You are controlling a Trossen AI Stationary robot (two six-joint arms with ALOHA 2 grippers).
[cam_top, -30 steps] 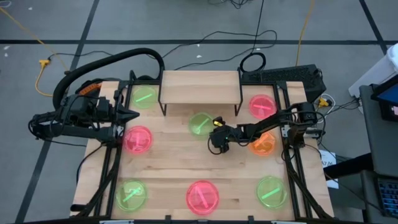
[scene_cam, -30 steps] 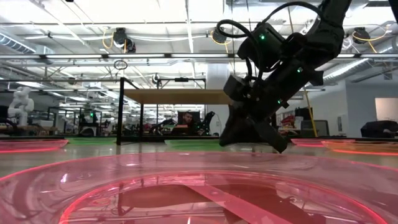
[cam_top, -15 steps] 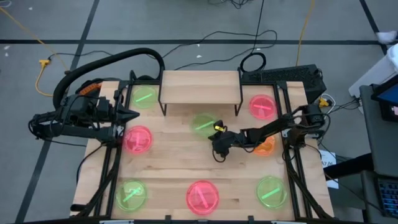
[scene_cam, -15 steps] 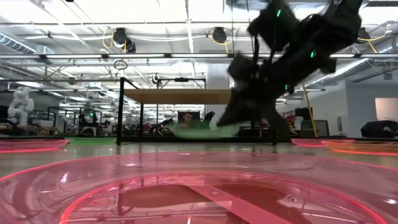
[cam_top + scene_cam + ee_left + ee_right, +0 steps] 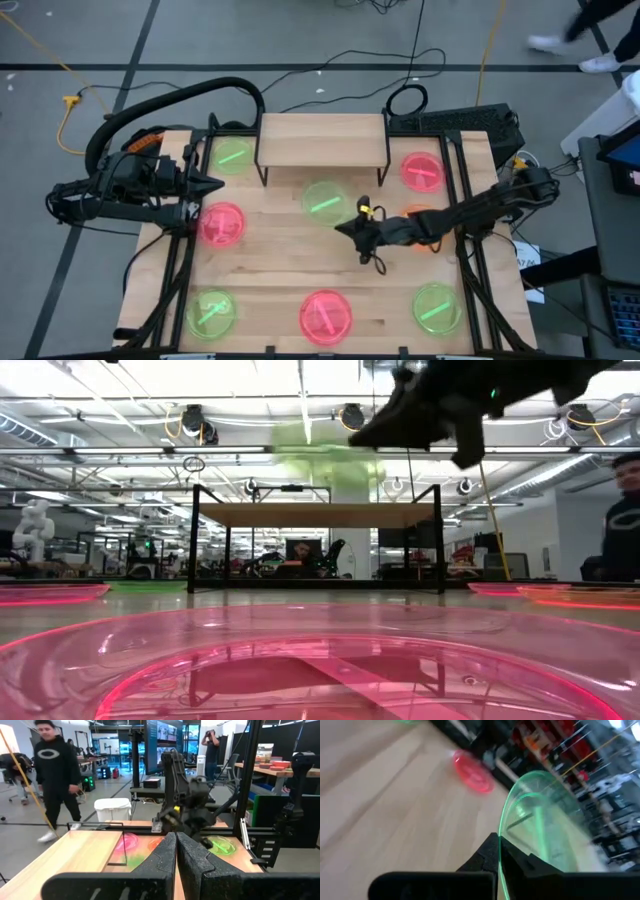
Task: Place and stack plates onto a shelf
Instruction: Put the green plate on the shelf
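A green plate (image 5: 323, 200) hangs in the air in front of the shelf (image 5: 323, 140), with my right gripper (image 5: 347, 226) shut on it. In the low view this plate (image 5: 300, 445) shows higher than the shelf's board (image 5: 320, 515). Other plates lie flat on the table: green (image 5: 232, 155), pink (image 5: 222, 223), green (image 5: 210, 312), pink (image 5: 325, 315), green (image 5: 436, 305) and pink (image 5: 420, 170). An orange one (image 5: 425, 213) is partly under my right arm. My left gripper (image 5: 218, 184) waits shut at the table's left edge, holding nothing. My right gripper pinches the green plate's rim (image 5: 504, 836) between its two fingers, on the side of the plate toward the table's right and near edges. The fingers (image 5: 490, 851) come nearly level from the table's right. The plate is lifted clear of the table and juts out past the fingertips toward the left.
The shelf stands on thin black legs (image 5: 262, 165) at the middle of the far edge, its board bare. Black frame rails (image 5: 470, 260) run along both sides of the table. A person (image 5: 625, 520) stands in the room behind the table.
My right gripper has gone up from the tabletop with the green plate and tipped from slanting down to nearly level. The plate has been lifted clear, from table height to above the shelf's board.
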